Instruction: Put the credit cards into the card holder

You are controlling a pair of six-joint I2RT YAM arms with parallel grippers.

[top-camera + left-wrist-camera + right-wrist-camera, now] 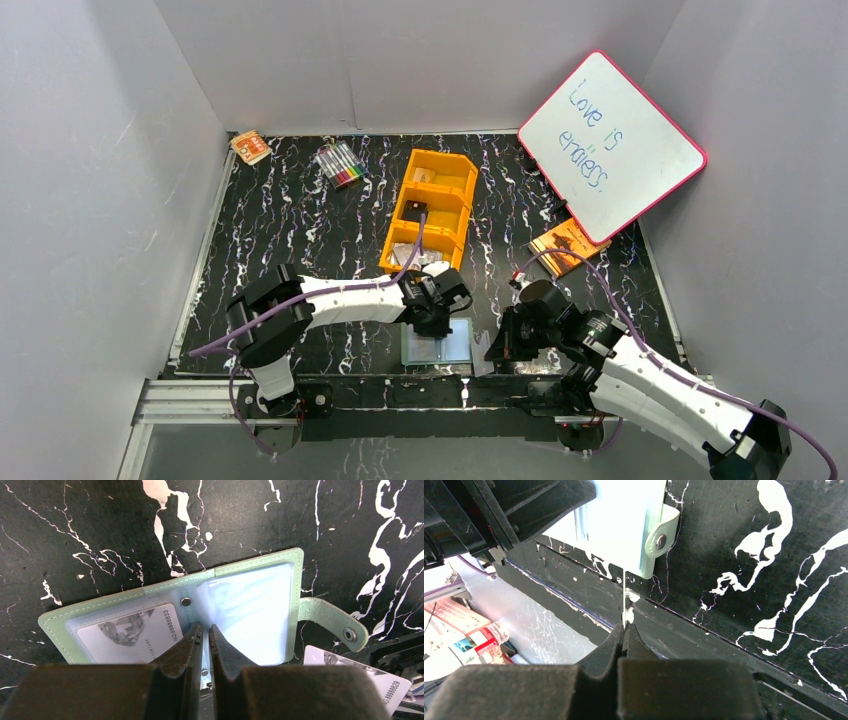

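Right, we've got the card holder (452, 345) lying open, inside up, at lower centre of the worktop (300, 220). Its long axis runs left-right and the snap strap points right. The right gripper (624, 627) pinches a credit card (350, 672). The left gripper (206, 628) is nearly closed over the fold, and we can't tell its hold. If the card misses the pocket mouth, it shoves the holder aside.

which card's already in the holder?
The card ending 833: it sits behind the clear left pocket of the open card holder. The card ending 829 is outside, beyond the snap strap.
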